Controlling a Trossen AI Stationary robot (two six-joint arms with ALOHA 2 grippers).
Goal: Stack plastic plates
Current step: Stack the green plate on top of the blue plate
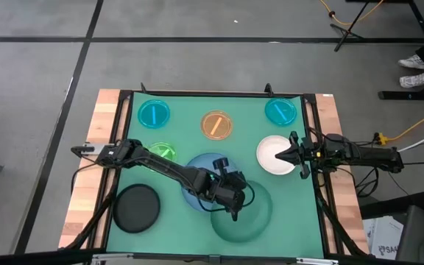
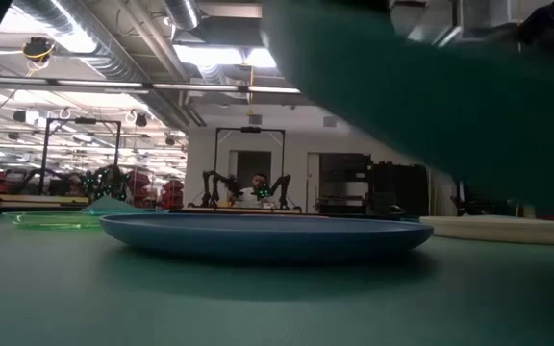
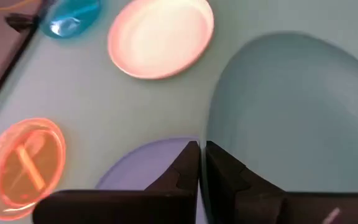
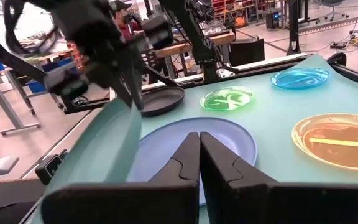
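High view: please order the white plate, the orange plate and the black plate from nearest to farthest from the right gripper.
1. White plate: directly at the right gripper.
2. Orange plate: mid-table, toward the far edge.
3. Black plate: near corner on the left arm's side.

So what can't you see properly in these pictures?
- Low view: the teal dish, close up and blurred, hides the left gripper that holds it.
- High view: the left arm covers part of the blue plate.
- Low view: the white plate is cut off by the right edge.
- High view: too small to tell whether the right gripper touches the white plate.
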